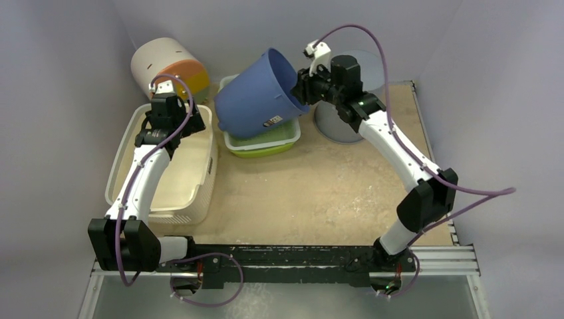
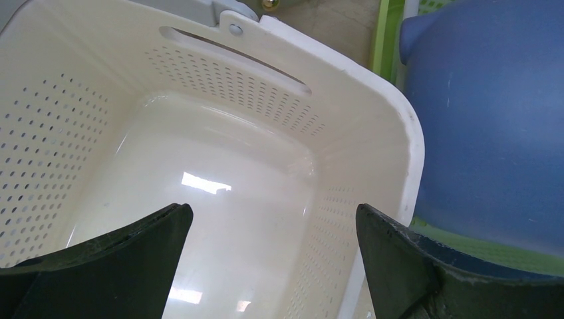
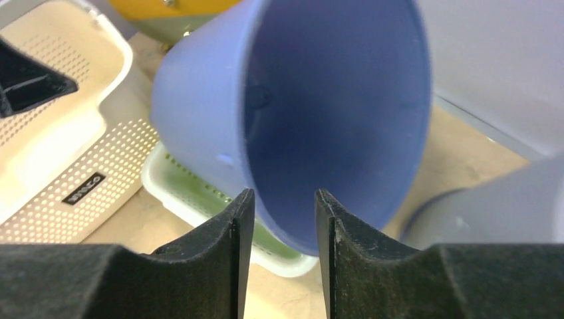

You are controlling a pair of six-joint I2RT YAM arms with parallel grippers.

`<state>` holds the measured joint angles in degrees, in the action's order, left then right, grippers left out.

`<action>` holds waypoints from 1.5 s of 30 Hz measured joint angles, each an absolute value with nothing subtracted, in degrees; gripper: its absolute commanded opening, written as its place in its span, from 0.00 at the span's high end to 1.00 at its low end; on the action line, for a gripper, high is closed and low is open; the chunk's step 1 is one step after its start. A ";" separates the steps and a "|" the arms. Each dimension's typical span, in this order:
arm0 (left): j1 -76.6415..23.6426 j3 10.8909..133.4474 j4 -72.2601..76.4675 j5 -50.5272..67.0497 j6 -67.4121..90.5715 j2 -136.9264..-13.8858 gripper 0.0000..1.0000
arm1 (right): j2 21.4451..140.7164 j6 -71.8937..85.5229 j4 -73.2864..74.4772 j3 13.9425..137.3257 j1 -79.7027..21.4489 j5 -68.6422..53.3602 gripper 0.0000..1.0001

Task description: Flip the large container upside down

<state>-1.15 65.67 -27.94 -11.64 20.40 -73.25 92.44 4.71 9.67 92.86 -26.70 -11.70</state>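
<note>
The large blue container rests tilted on its side on the green tray, its mouth facing right toward my right wrist. My right gripper is opening near its rim. In the right wrist view the rim passes beyond my fingertips, with my gripper in front of the mouth. My left gripper is open and empty over the white perforated basket. In the left wrist view my left gripper hovers inside the basket, and the blue container shows to its right.
A grey round container stands behind my right wrist. A white and orange drum lies at the back left. The basket rim is close to the green tray. Bare tabletop lies in the middle.
</note>
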 measured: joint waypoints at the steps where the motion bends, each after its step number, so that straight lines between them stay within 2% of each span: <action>1: -1.15 65.67 -27.94 -11.64 20.40 -73.25 0.05 | 93.69 3.75 10.07 94.06 -27.38 -12.64 0.57; 5: -1.15 65.67 -27.94 -11.60 20.40 -73.25 0.05 | 97.65 0.71 11.97 98.48 -29.36 -15.88 0.55; 8: -1.15 65.67 -27.94 -11.60 20.40 -73.25 0.05 | 98.30 -0.47 12.40 99.42 -30.41 -17.19 0.48; 11: -1.15 65.67 -27.94 -11.62 20.40 -73.25 0.05 | 98.10 -0.86 12.21 99.42 -30.87 -17.74 0.45; 18: -1.15 65.67 -27.94 -11.62 20.40 -73.25 0.05 | 98.13 -1.17 12.12 98.96 -30.85 -15.97 0.44; 28: -1.15 65.65 -28.01 -11.75 20.38 -73.25 0.05 | 98.02 -0.43 9.32 94.06 -30.74 -7.29 0.44; 34: -1.15 64.58 -28.34 -12.19 20.36 -72.75 0.05 | 97.38 0.51 7.77 91.24 -30.44 -7.99 0.44; 45: -1.15 64.29 -28.40 -12.29 20.34 -72.53 0.05 | 97.84 1.19 6.42 91.24 -30.35 -11.81 0.54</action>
<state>-1.15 64.29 -28.40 -12.29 20.34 -72.53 97.84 1.19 6.42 91.24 -30.35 -11.81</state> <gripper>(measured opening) 0.954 0.472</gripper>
